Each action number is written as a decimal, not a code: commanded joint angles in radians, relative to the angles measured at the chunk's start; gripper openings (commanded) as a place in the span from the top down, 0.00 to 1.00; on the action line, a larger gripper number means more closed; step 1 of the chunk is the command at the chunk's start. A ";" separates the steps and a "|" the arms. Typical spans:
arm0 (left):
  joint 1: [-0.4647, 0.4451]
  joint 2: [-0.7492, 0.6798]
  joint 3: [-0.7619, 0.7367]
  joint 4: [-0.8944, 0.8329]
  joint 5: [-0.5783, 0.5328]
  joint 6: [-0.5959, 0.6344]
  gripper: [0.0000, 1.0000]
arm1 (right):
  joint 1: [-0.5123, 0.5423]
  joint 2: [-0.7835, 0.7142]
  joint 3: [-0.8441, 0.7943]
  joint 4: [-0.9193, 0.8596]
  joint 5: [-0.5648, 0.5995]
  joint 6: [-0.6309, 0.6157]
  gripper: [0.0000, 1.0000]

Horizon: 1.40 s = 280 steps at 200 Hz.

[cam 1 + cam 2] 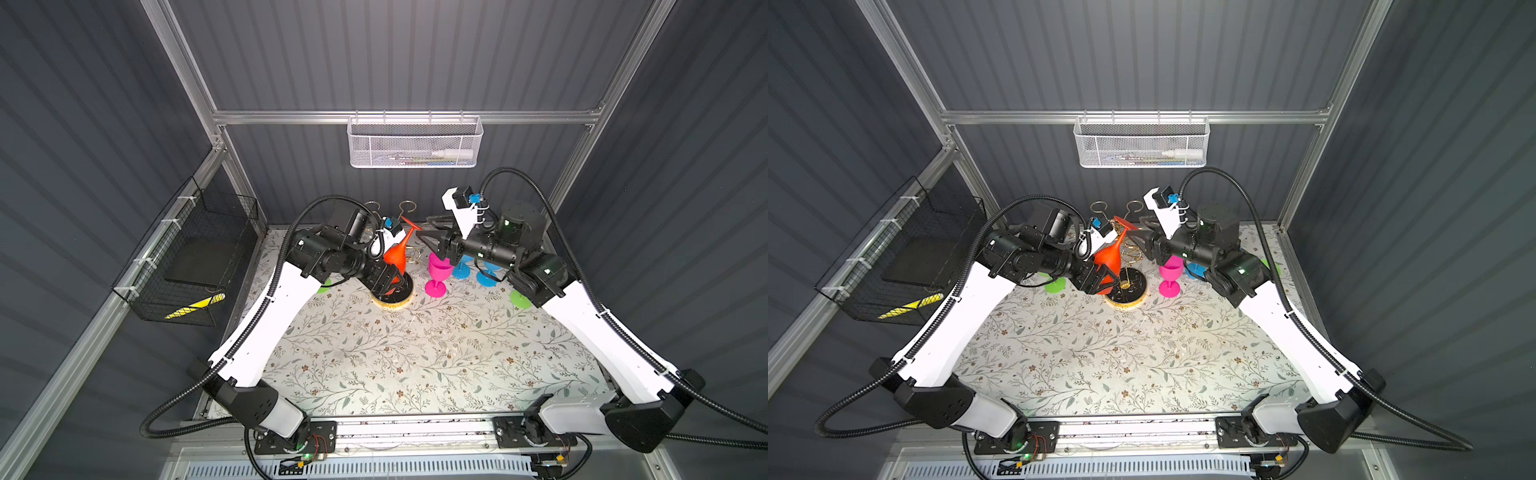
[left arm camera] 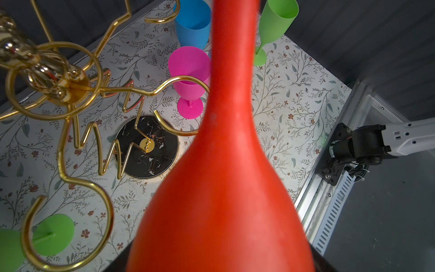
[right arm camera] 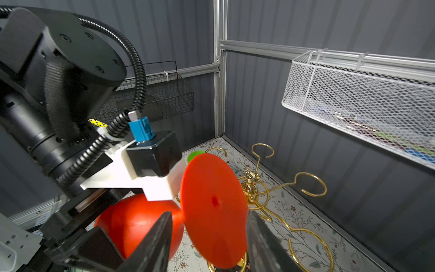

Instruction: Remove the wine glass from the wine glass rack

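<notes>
**Top views.** In both top views the orange wine glass (image 1: 395, 255) (image 1: 1108, 259) is tilted with its foot uppermost. It sits close beside the post of the wine glass rack (image 1: 392, 306) (image 1: 1129, 291), above the round base. The left gripper (image 1: 390, 284) (image 1: 1100, 282) clamps the wide end of the bowl. The right gripper (image 1: 422, 227) (image 1: 1136, 226) meets the foot from the opposite side, fingers parted.

**Left wrist view.** The wine glass (image 2: 223, 164) fills the centre and hides the fingers. One gold ring arm of the wine glass rack (image 2: 160, 141) passes behind the glass. Whether the stem sits inside that ring cannot be told.

**Right wrist view.** The foot of the wine glass (image 3: 213, 207) lies between the fingers (image 3: 162, 235) of the right gripper (image 3: 209, 214), which are set at medium width. Contact with the foot cannot be confirmed. The post of the wine glass rack (image 3: 251, 186) stands just behind.
</notes>
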 commanded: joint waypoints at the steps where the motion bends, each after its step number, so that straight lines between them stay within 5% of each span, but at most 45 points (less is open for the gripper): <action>1: 0.002 -0.001 0.029 -0.024 0.028 0.010 0.33 | 0.007 0.017 0.039 0.025 0.006 -0.017 0.48; 32: 0.002 -0.005 0.026 -0.024 0.029 0.015 0.33 | 0.012 0.043 0.060 0.024 0.015 -0.023 0.52; 193: 0.002 -0.036 0.015 0.034 0.078 0.015 0.31 | 0.048 0.049 0.060 -0.002 0.114 -0.110 1.00; 280: 0.002 -0.376 -0.377 0.553 -0.015 0.050 0.14 | 0.034 0.002 0.013 0.016 0.182 -0.025 1.00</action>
